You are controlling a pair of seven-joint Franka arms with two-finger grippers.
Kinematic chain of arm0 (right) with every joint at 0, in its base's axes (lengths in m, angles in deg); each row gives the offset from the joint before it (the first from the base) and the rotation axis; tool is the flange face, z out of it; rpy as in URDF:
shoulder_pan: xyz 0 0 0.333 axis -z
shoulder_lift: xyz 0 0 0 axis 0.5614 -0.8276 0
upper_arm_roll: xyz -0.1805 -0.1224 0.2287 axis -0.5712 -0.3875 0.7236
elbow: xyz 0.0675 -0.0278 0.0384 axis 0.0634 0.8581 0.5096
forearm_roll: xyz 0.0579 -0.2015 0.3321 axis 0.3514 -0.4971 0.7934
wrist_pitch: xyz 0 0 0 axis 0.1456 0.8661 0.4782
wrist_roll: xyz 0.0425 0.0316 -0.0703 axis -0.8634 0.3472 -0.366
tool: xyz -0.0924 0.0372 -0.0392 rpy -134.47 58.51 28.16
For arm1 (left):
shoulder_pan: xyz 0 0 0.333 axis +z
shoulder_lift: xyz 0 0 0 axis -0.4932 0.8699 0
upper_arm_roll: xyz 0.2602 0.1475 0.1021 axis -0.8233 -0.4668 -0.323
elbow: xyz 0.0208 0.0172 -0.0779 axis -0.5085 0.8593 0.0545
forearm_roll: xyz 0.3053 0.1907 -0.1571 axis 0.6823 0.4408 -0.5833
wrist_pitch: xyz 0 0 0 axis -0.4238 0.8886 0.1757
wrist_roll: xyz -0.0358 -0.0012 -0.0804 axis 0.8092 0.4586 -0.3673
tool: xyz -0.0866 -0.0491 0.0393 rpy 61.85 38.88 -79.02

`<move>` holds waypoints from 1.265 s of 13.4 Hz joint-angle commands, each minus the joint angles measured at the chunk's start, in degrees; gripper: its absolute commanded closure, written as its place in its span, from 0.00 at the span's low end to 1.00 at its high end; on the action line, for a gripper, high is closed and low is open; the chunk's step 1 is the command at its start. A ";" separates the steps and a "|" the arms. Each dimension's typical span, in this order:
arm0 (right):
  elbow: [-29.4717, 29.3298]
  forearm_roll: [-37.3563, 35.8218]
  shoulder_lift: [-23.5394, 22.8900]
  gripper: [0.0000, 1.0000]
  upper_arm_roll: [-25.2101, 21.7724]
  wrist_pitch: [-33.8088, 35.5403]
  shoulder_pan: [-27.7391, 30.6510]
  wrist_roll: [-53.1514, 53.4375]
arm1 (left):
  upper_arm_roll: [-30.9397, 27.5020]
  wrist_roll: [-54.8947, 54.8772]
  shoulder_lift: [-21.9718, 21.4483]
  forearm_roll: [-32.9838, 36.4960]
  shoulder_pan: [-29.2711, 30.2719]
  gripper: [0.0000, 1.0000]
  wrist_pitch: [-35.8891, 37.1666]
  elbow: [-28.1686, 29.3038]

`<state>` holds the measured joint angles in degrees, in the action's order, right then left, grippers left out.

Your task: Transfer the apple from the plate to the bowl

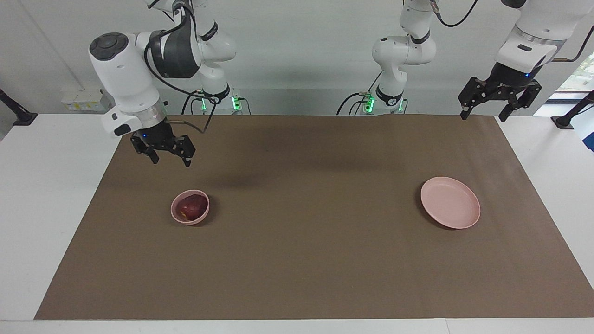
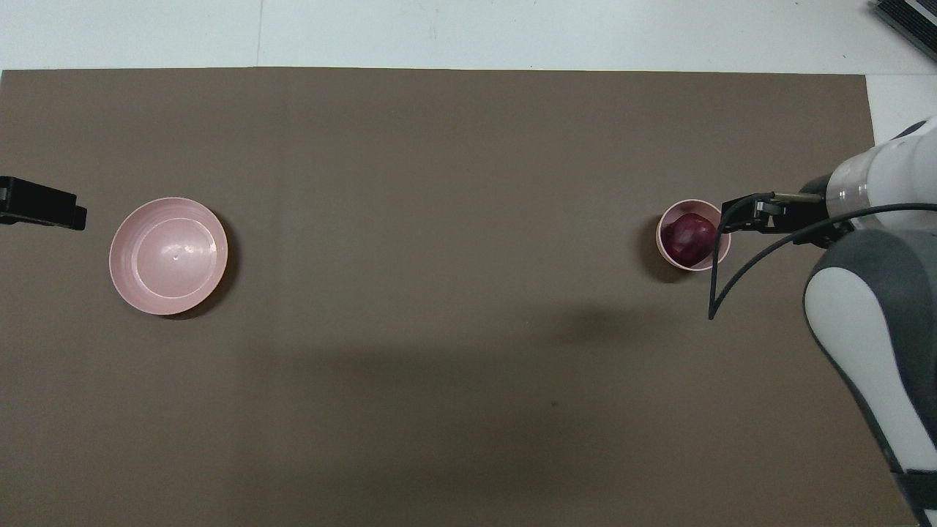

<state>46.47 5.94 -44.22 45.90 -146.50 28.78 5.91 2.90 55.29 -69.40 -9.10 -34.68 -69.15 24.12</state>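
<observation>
The dark red apple (image 1: 192, 206) (image 2: 688, 238) lies inside the small deep pink bowl (image 1: 175, 214) (image 2: 662, 247), toward the right arm's end of the table. My right gripper (image 1: 171, 161) (image 2: 733, 218) hangs open and holds nothing, raised over the mat at the bowl's rim, clear of the apple. The flat pink plate (image 1: 450, 202) (image 2: 168, 256) sits bare toward the left arm's end. My left gripper (image 1: 483, 117) (image 2: 42, 208) waits open and high over the mat's edge by the plate's end, with nothing in it.
A brown mat (image 1: 306, 260) covers most of the white table (image 1: 41, 208). Only the bowl and plate stand on it. The right arm's bulky elbow (image 2: 871, 344) and a black cable (image 2: 739, 271) hang over the mat near the bowl.
</observation>
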 commanded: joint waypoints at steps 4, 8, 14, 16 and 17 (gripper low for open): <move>-6.53 -1.49 5.23 0.00 -0.16 12.44 0.62 -2.21 | -0.92 -0.18 -2.82 0.54 -1.29 0.00 3.24 0.81; -16.22 -1.58 5.41 0.00 -0.25 27.05 2.21 -6.35 | -1.36 0.08 -2.99 0.54 -0.94 0.00 3.51 1.25; -11.39 -2.27 9.54 0.00 -0.52 26.72 3.26 -10.12 | -1.36 0.08 -2.90 0.63 -0.58 0.00 3.24 1.16; -12.09 -4.30 9.45 0.00 -0.43 26.55 3.26 -10.40 | -1.36 0.08 -2.99 0.71 -0.50 0.00 3.60 1.16; -13.22 -4.39 9.54 0.00 -0.34 27.33 3.26 -10.22 | -1.36 -0.01 -2.99 0.71 -0.50 0.00 3.77 1.16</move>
<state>33.40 3.08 -36.02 45.23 -119.92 31.57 -2.72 1.70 55.30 -71.53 -9.10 -35.18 -66.12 24.48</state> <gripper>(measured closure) 0.000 0.000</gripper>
